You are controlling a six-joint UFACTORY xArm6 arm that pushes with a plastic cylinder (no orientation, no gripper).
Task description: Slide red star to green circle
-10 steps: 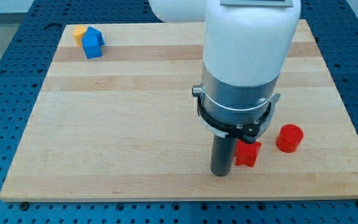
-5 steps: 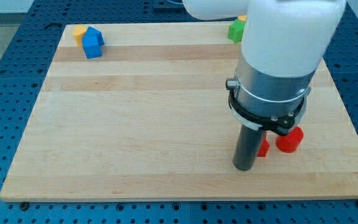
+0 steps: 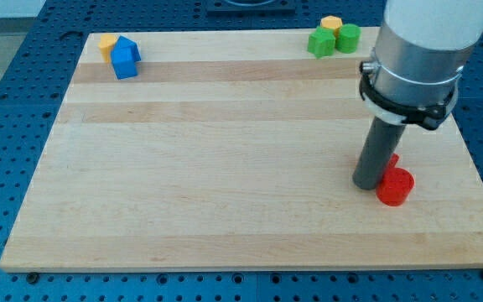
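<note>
Wooden surface [image 3: 183,168], my tip [image 3: 366,185] at the view's lower right, touching the red cylinder [image 3: 394,186], red star [image 3: 391,159] mostly hidden behind the rod, green circle [image 3: 348,37] well apart at the view's top, tool a plain rod with no jaws

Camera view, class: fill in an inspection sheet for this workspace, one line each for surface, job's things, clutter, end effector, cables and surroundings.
Surface: pale wooden board, lying flat.
Job's things: red star mostly hidden behind the rod, only a sliver showing, shape not confirmable; green circle near the view's top right edge, far from the star.
Clutter: red cylinder just below the star; green block and yellow block beside the green circle; blue block and orange-yellow block touching at the view's top left.
End effector: my tip on the board, against the red cylinder's left side.
Cables: nothing seen.
Surroundings: blue perforated table around the board.
</note>
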